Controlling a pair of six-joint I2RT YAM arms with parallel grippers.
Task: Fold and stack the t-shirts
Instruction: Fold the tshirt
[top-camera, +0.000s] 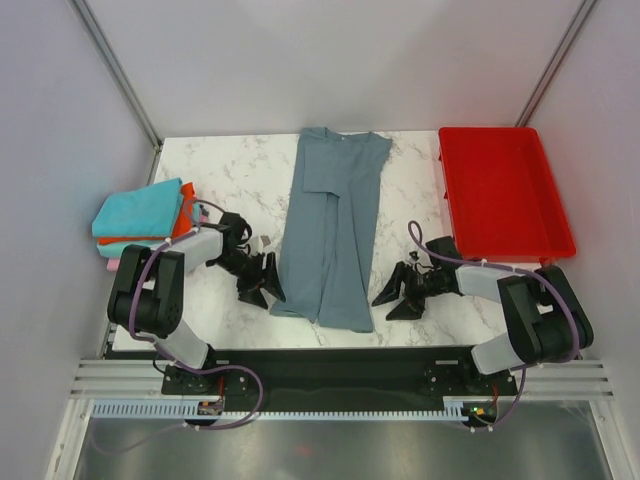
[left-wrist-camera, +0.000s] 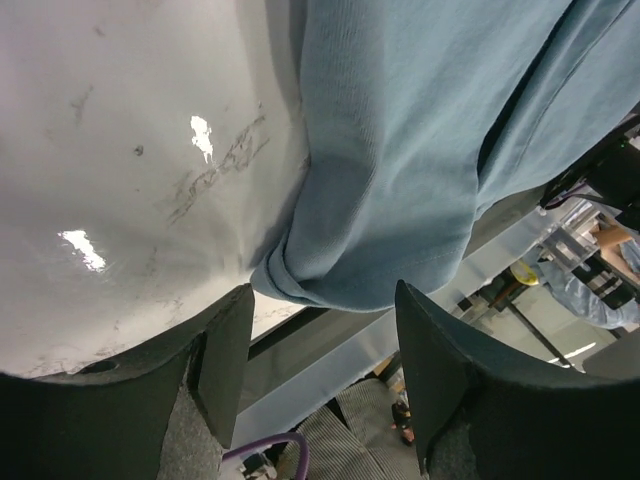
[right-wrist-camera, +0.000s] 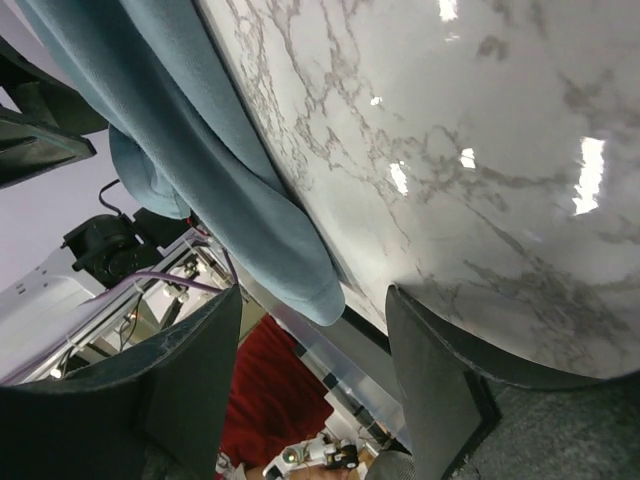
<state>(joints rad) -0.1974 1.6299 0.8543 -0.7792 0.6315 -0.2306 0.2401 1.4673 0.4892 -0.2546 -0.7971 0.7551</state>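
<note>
Jaws on both arms gape empty beside the soft slate grey-blue shirt (top-camera: 330, 225), folded into a long strip.

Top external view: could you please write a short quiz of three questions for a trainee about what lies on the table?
1. True or false: the grey-blue t-shirt lies as a long strip, its collar toward the far edge of the table.
2. Where does the red tray stand? A) on the shirt B) at the far right corner C) under the left arm
3. Which colour is on top of the folded stack?
Key: 1 true; 2 B; 3 teal.
</note>
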